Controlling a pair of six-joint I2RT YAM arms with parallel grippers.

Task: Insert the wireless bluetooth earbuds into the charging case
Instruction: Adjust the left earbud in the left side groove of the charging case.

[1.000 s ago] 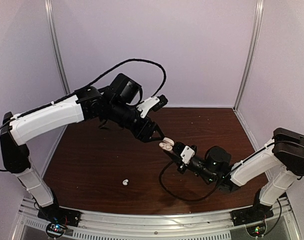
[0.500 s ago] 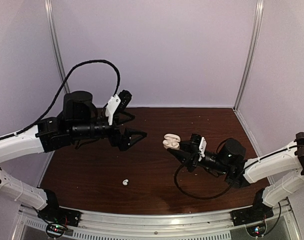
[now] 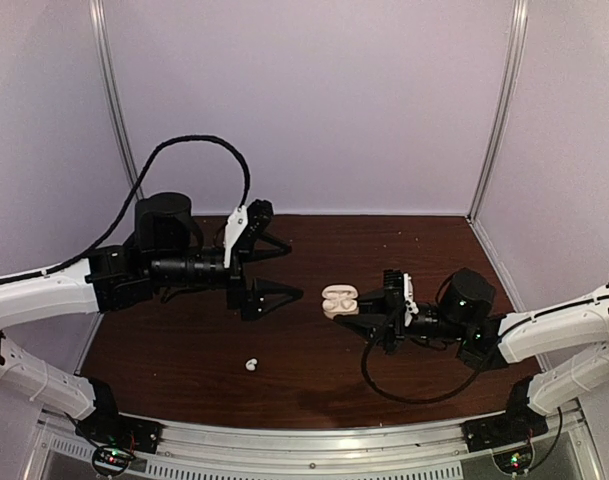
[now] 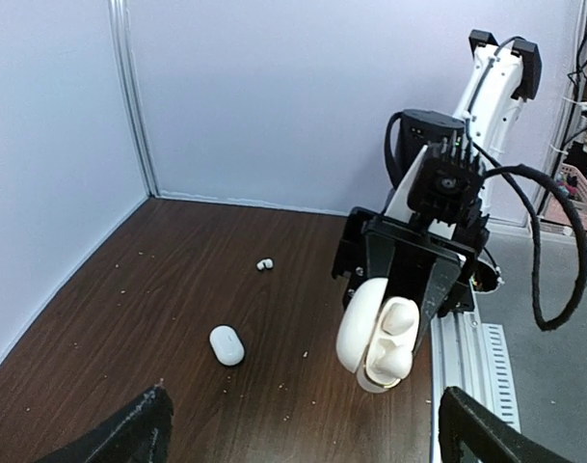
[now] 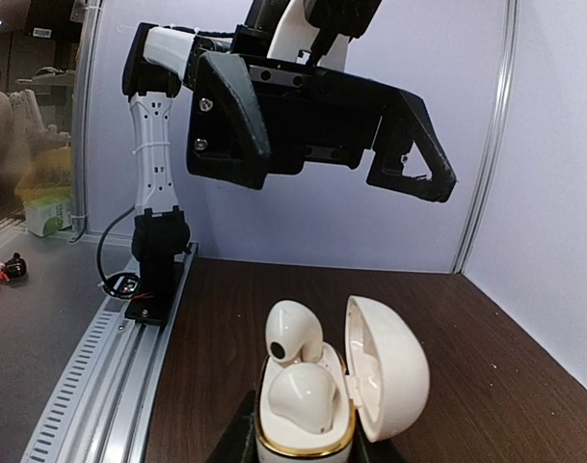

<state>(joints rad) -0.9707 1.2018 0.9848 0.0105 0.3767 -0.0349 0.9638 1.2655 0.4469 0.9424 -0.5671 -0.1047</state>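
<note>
My right gripper [image 3: 362,312] is shut on the base of the open white charging case [image 3: 339,300], held above the table. In the right wrist view the case [image 5: 307,429] has its lid [image 5: 394,376] swung to the right. One earbud [image 5: 298,397] lies low in its socket; the other earbud [image 5: 293,333] stands taller behind it. My left gripper [image 3: 290,267] hangs wide open and empty, a short way left of the case. A loose earbud [image 3: 251,365] lies on the table near the front. The left wrist view shows the case [image 4: 365,328] head-on.
In the left wrist view a closed white case [image 4: 226,344] and another loose earbud [image 4: 264,263] lie on the brown table [image 4: 129,318]. White walls close the back and sides. A metal rail [image 3: 314,440] runs along the near edge.
My left gripper has let go at the case, opened wide and drawn back to the left. My right gripper, still holding the case, has shifted slightly and risen.
</note>
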